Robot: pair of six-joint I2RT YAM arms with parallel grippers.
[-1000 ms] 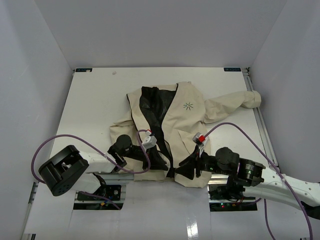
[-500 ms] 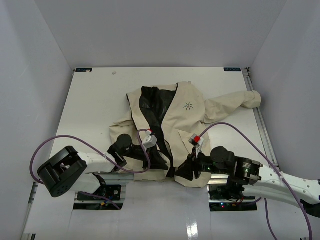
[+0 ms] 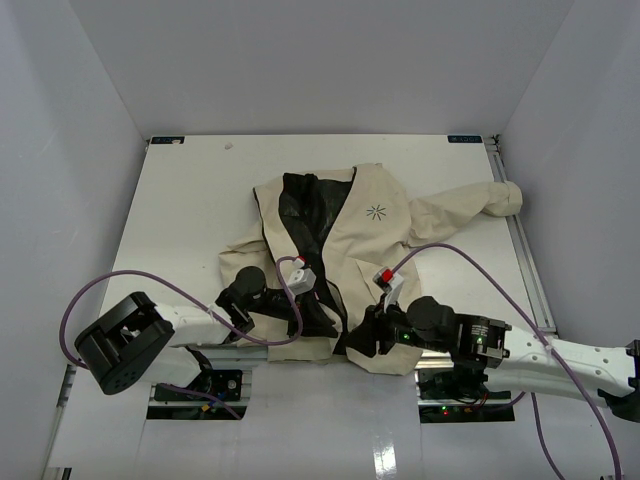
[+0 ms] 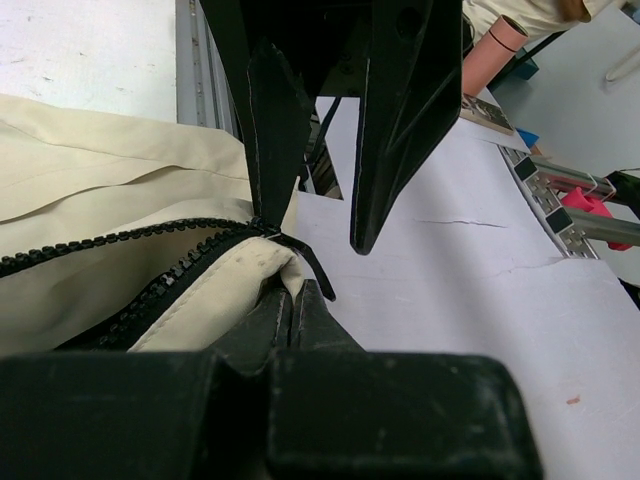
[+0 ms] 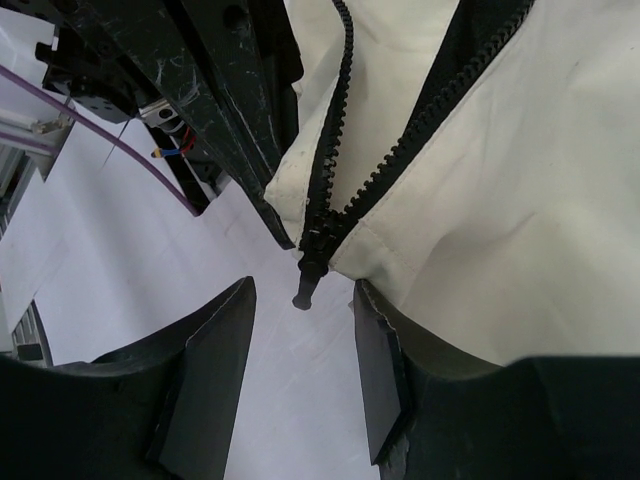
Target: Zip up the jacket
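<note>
On the worktop (image 3: 180, 220), the jacket (image 3: 360, 235) lies spread with its front open, the hem toward the arms. At this hem your left hand (image 4: 293, 310) is clenched on the jacket's corner beside the zipper (image 5: 338, 110). Your right hand (image 5: 300, 295) is released, with one finger on each side of the zipper pull (image 5: 305, 285) and not touching it. I judge the step is catching the pull: close on it, then draw it toward the collar.

The top camera is looking down on the whole counter (image 3: 180, 200). The wrist cameras are facing each other closely, sharing the jacket (image 3: 375, 240) and its zipper end (image 5: 318, 238).
</note>
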